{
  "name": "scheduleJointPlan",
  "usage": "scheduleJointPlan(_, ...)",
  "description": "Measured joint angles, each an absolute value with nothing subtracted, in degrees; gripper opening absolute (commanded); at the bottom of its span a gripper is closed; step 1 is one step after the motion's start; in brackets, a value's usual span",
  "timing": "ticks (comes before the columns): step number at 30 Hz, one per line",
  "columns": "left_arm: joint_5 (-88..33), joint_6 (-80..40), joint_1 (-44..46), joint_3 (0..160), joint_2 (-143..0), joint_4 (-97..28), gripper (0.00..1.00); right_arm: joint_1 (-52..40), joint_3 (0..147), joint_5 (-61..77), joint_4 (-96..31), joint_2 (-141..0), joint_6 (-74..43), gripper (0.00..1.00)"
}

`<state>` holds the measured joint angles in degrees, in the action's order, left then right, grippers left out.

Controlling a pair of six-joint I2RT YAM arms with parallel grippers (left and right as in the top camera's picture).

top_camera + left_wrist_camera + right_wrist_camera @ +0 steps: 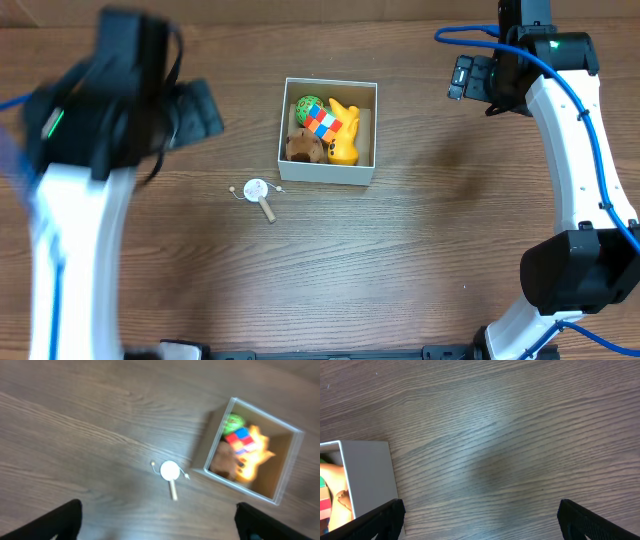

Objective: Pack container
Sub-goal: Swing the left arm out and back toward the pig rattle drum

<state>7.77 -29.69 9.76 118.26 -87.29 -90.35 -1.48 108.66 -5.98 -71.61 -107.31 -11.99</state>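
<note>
While the brown wood-grain table (420, 260) fills every view, the two white-and-black robot arms are the largest things over it: the left arm (70, 200) rises along the left edge, heavily blurred, and the right arm (575, 150), trailed by blue cable, curves up the right edge. The left gripper (159, 522) hangs left of the box with its dark fingers spread wide and nothing between them. The right gripper (481, 521) hangs off to the right over bare wood, its jaws likewise wide and empty. The square, shallow white cardboard container (327, 172) sits upright near the table's middle, between the two grippers and touched by neither. Inside it lie a yellow plastic animal figure (345, 140) along the right wall, a brown rounded toy (303, 148) at the front left, a multicoloured block cube (322, 124) in the centre and a green ball (308, 105) at the back left. A small round white rattle drum with a wooden handle (258, 190) lies on the table, just off the container's front left corner.
</note>
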Motion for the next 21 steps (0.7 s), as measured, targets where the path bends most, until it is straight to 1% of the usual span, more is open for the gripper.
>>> scheduleJointPlan(4,8.25,-32.95,11.05,118.41,-76.86,-94.89,0.94,-1.48,108.64,-5.98,-71.61,-107.31,-12.01,1.00)
scheduleJointPlan(7,8.14,-35.57,11.11,114.87,-73.78,-94.87,0.92,-1.48,108.64,-5.98,-71.57,-107.31,-11.97,1.00)
scheduleJointPlan(9,7.25,-37.21,11.16,109.36,-73.34,-92.97,0.90,-1.50,108.64,-5.96,-71.64,-107.31,-11.99,1.00)
scheduleJointPlan(12,3.62,-38.74,11.18,96.42,-74.85,-84.03,0.86,-1.48,108.66,-5.98,-71.68,-107.31,-12.01,1.00)
scheduleJointPlan(13,3.14,-39.05,11.16,95.02,-75.09,-82.78,0.83,-1.48,108.66,-5.98,-71.55,-107.31,-12.01,1.00)
scheduleJointPlan(14,0.27,-39.18,11.18,86.67,-77.47,-76.07,0.82,-1.48,108.66,-6.00,-71.57,-107.31,-12.01,1.00)
scheduleJointPlan(17,-4.49,-40.36,11.18,74.61,-81.06,-65.17,0.79,-1.48,108.66,-6.00,-71.59,-107.31,-11.99,1.00)
scheduleJointPlan(21,-8.27,-41.60,11.18,66.28,-85.58,-60.38,0.76,-1.48,108.66,-6.00,-71.59,-107.31,-12.01,1.00)
